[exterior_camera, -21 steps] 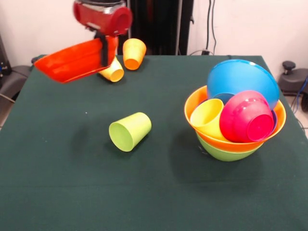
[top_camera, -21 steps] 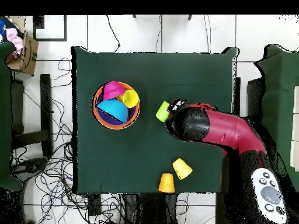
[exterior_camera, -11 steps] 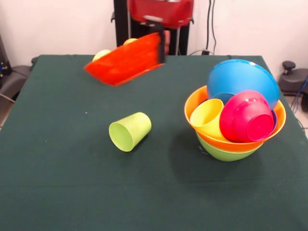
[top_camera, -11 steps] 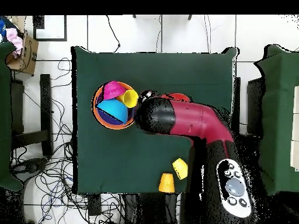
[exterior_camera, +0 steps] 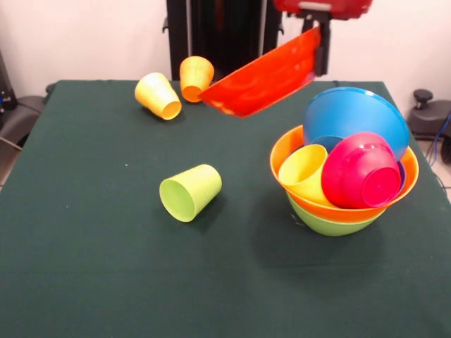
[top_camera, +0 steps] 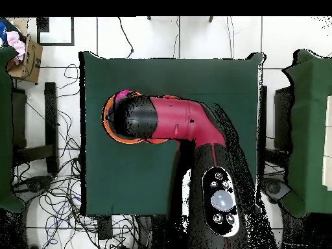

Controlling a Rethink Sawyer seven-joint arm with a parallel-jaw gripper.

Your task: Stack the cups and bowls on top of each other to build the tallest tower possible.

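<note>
My gripper [exterior_camera: 321, 55] hangs at the top right of the front view, shut on the rim of a red-orange bowl [exterior_camera: 264, 74]. That bowl is tilted in the air, just left of and above the tower. The tower stands at the right: a lime green bowl [exterior_camera: 331, 225] at the bottom and an orange bowl [exterior_camera: 282, 151] in it. Inside lean a blue bowl [exterior_camera: 356, 113], a magenta bowl [exterior_camera: 363, 172] and a yellow cup [exterior_camera: 304, 172]. A lime green cup [exterior_camera: 190, 191] lies on its side mid-table. Overhead, my arm [top_camera: 178, 120] hides most of the tower [top_camera: 106, 123].
A second yellow cup [exterior_camera: 158, 96] and an orange cup [exterior_camera: 196, 77] lie on their sides at the table's far edge. A thin purple rim [exterior_camera: 402, 172] shows behind the magenta bowl. The green table cloth [exterior_camera: 106, 282] spreads bare at the front. Cables cover the floor [top_camera: 58, 194] beside the table.
My arm has swung from the far left across to the right with the red-orange bowl, bringing it beside the tower. The two far cups are uncovered again in the front view.
</note>
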